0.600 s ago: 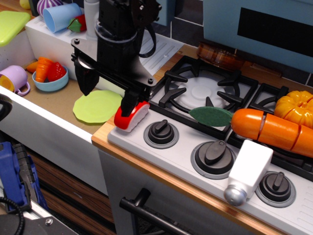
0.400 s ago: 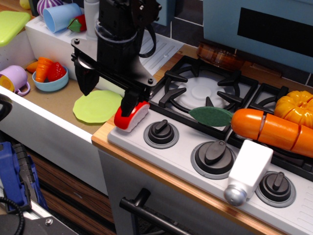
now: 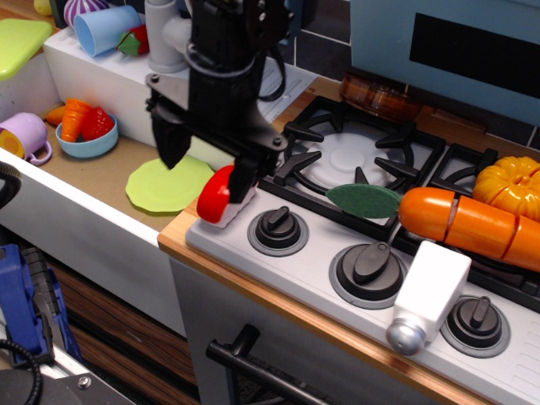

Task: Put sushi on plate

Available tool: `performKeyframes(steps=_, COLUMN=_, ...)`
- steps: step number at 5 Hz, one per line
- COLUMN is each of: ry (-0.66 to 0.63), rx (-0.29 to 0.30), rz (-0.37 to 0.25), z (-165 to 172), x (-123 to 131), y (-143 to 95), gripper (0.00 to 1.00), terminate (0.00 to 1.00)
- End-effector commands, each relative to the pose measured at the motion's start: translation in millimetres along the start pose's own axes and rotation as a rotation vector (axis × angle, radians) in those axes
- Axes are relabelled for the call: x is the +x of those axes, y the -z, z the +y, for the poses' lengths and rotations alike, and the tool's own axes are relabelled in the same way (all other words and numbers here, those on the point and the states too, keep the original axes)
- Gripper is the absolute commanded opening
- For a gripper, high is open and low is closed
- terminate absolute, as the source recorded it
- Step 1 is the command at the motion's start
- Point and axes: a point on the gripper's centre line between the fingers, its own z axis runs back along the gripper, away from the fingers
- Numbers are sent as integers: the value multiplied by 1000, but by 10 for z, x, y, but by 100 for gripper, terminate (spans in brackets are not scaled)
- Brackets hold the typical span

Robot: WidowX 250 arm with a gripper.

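The plate [image 3: 167,183] lies left of the jaws, partly under the left finger. The gripper [image 3: 207,164] stands spread wide, grasping nothing; only its right finger touches the sushi [image 3: 221,196], which sits tipped at the stove's left corner, just right of the plate. Centre the jaws over the sushi, then close squarely so it doesn't roll.

Counting on view: one sushi [image 3: 221,197], one plate [image 3: 166,182], three knobs [image 3: 278,228] along the stove front, one green leaf [image 3: 364,200], two carrots [image 3: 469,224], one pumpkin [image 3: 510,186], one white bottle [image 3: 428,297], one purple mug [image 3: 25,136], one blue bowl [image 3: 86,145], one blue cup [image 3: 106,29].
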Motion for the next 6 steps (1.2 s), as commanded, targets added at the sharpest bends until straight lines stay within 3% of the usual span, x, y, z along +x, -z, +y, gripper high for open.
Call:
performKeyframes(steps=1, ry=2, rx=-47, rz=-30, z=8, x=177, y=-40, gripper=100, terminate=0)
performKeyframes(steps=3, ry=-9, rx=-126, rz=-41, z=57, x=206, y=155, gripper=100, terminate=0)
performKeyframes(steps=4, ry=-16, rx=-193, rz=-29, z=43, x=217, y=263, gripper=100, terminate=0)
performKeyframes(steps=6, ry=-41, rx=-203, rz=-69, z=-81, x=228, y=380, gripper=100, terminate=0)
